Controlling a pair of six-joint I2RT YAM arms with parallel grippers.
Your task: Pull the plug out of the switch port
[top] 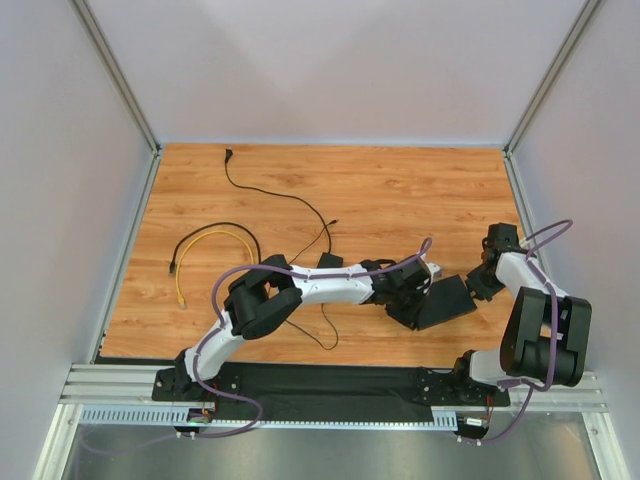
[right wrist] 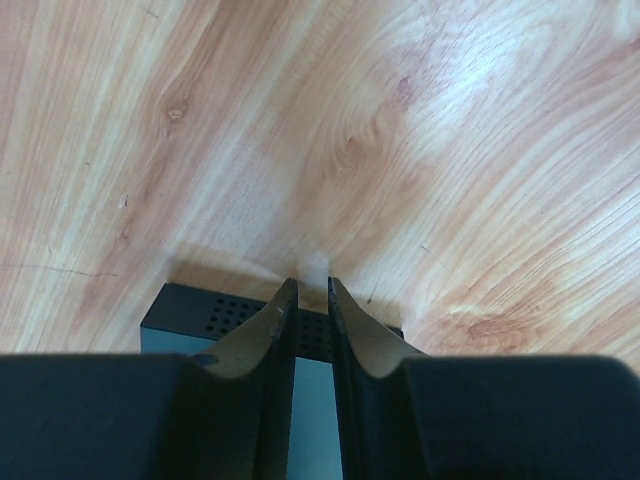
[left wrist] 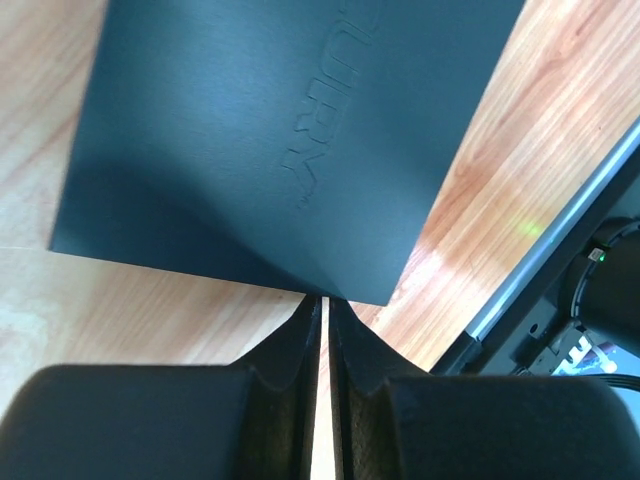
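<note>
Both of your grippers are sitting at the switch (top: 448,300), a flat matte-black slab that is lying on the wooden table (top: 400,190), right of centre, near the front edge and skewed to the table's sides. You are reaching the left arm across from its base, so the left gripper (top: 412,303) is meeting the switch's left end, while the right gripper (top: 478,283) is meeting its right end.

In the left wrist view you are seeing the left gripper (left wrist: 325,302) with its fingers drawn almost together. Only a thin slit of wood is showing between them and nothing is pinched. The tips are lying at the near edge of the switch (left wrist: 200,150), close to one corner, below the embossed lettering (left wrist: 315,130) on its top.

In the right wrist view the right gripper (right wrist: 312,285) is likewise standing nearly pressed together, with a narrow gap and nothing visible in it. Its tips are lying over the perforated side of the switch (right wrist: 190,315), and you cannot tell whether they are touching it.

Well to the left, a small black adapter brick (top: 330,262) is lying with thin black cables (top: 270,192) trailing from it. Farther left, a yellow cable (top: 205,240) is curling beside a black cable loop (top: 215,227).
</note>
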